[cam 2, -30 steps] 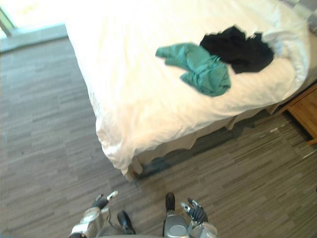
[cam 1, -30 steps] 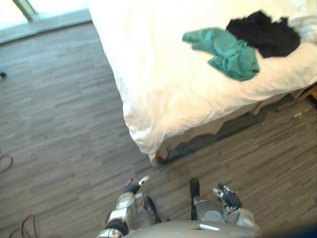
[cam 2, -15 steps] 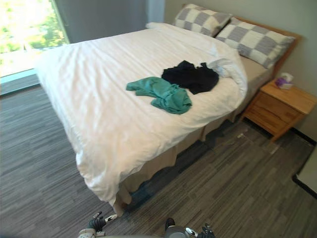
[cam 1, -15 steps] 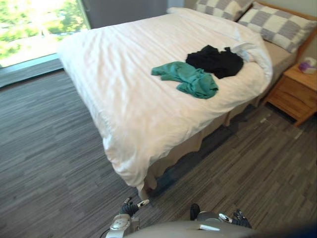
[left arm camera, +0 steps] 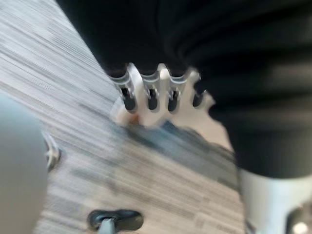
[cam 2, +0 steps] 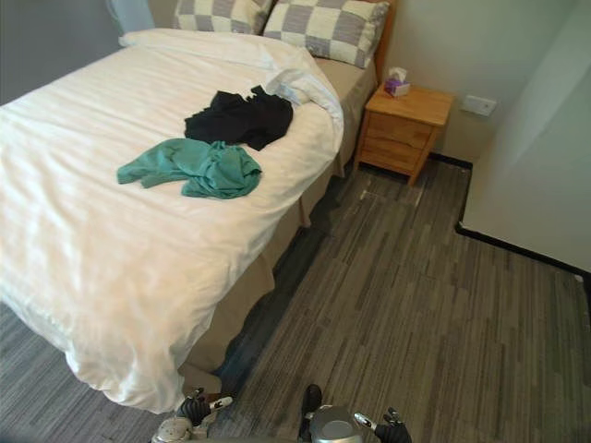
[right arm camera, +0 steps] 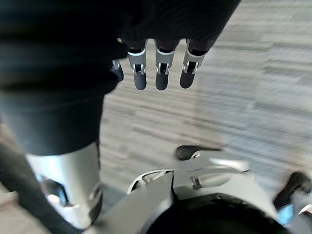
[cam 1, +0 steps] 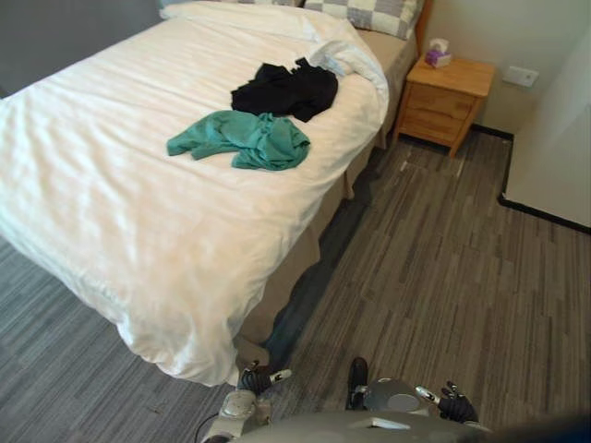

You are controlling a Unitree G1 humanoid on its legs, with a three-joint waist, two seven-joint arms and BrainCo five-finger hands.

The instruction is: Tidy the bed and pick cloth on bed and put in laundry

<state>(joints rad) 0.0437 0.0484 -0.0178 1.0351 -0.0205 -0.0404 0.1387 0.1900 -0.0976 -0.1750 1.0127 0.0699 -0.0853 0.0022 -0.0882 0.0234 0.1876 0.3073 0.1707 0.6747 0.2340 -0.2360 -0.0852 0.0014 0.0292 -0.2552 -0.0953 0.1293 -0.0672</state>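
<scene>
Left eye view: green cloth (cam 1: pixel 242 140), black cloth (cam 1: pixel 284 89) lie unpicked on bed (cam 1: pixel 111 231); my left hand (left arm camera: pixel 149 91), right hand (right arm camera: pixel 162 68) relaxed, empty.

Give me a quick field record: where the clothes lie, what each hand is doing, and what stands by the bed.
green cloth: crumpled on the bed, near its floor-side edge
black cloth: on the bed right beside the green cloth, nearer the pillows
left hand: open, empty, low by the bed's near corner
right hand: open, empty, low over the floor
nightstand: beside the bed's head, tissue box on top
progress: neither cloth picked up yet
</scene>
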